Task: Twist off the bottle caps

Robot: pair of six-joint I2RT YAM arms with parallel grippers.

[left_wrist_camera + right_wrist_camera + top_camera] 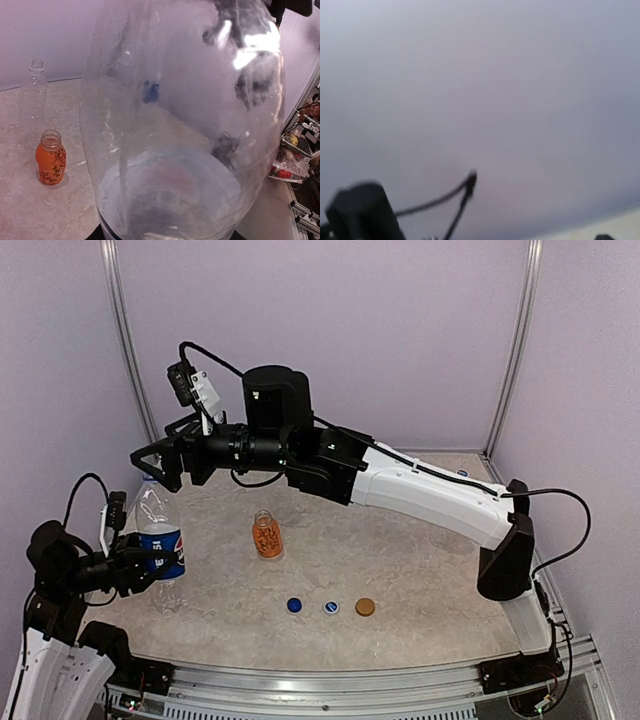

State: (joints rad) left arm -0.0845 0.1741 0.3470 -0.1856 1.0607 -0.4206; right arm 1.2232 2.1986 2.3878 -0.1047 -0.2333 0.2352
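Note:
The tall Pepsi bottle [160, 536] with the dark-blue label is held up at the left of the table. My left gripper [148, 565] is shut on its lower body, and the bottle [185, 125] fills the left wrist view. My right gripper [152, 460] hangs right at the bottle's top and hides its neck. Its jaws do not show in the blurred right wrist view, which shows mostly wall. The short orange bottle [266, 536] stands uncapped mid-table and also shows in the left wrist view [50, 159]. A clear unlabelled bottle [32, 102] stands uncapped behind it. The bright-blue-label bottle is mostly hidden by the right arm.
Three loose caps lie in a row near the front: blue [294, 605], white-and-blue [331, 607] and gold [365, 607]. The right arm [430, 490] stretches across the table's back. Walls close in behind and at the sides. Clutter [300, 150] lies beyond the table's edge.

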